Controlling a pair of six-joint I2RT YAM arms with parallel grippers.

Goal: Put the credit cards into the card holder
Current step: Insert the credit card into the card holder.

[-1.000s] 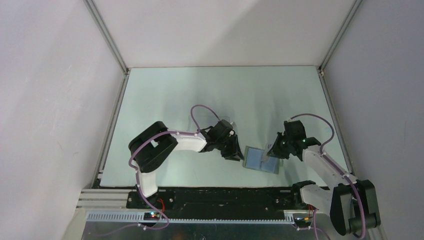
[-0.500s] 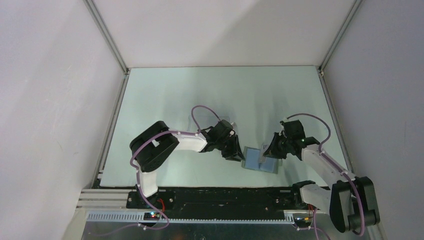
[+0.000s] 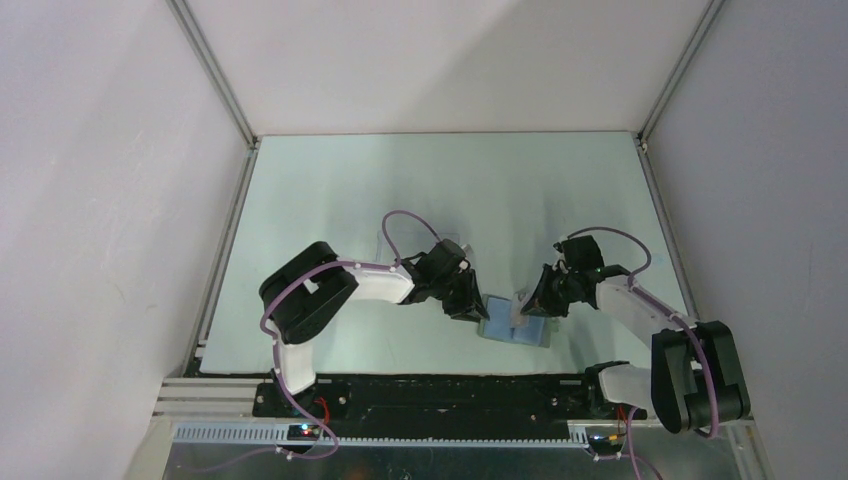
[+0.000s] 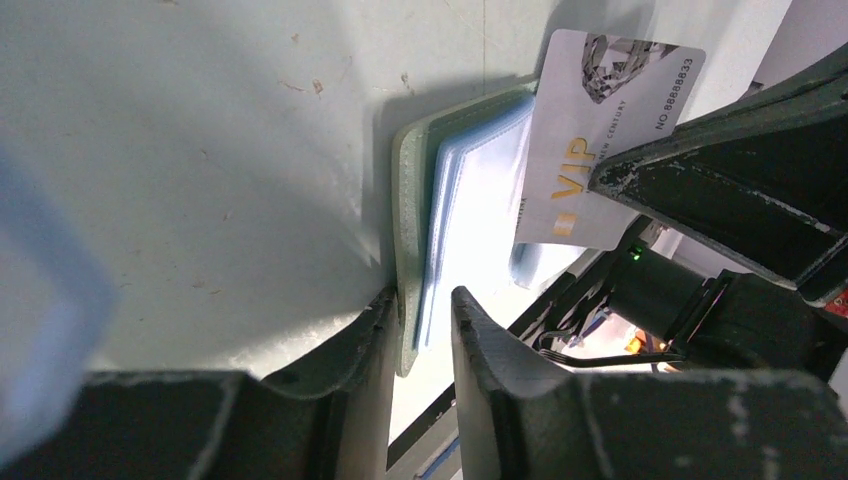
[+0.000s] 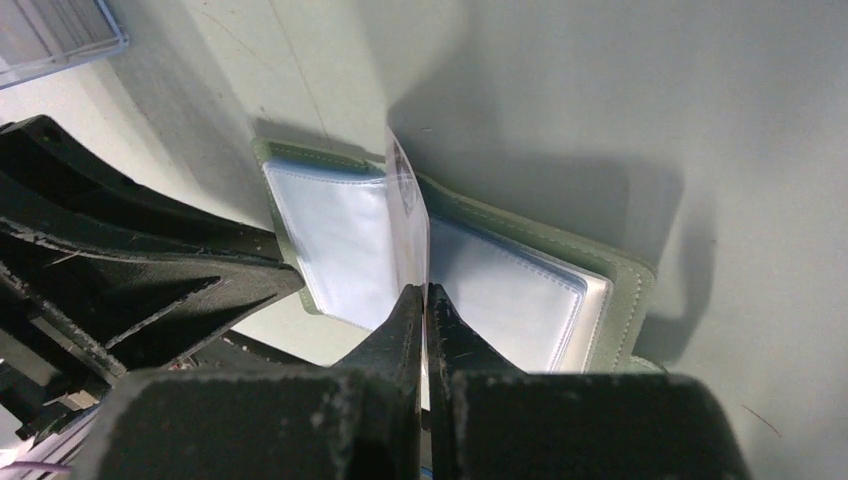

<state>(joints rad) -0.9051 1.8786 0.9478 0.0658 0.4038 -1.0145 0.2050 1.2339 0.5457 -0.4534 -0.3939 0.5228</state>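
Insertion step: left gripper (image 4: 425, 330) closing on card holder (image 4: 410, 190) edge; right gripper (image 5: 427, 300) pinches credit card (image 5: 405, 215) mid-frame; next, align with sleeve (image 5: 340, 240).

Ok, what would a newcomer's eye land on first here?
The white card with gold VIP lettering, pinched by the right gripper and standing on edge over the open card holder near the front middle of the table. Next, the left gripper closing on that holder's left edge, with pale-blue sleeves showing inside.
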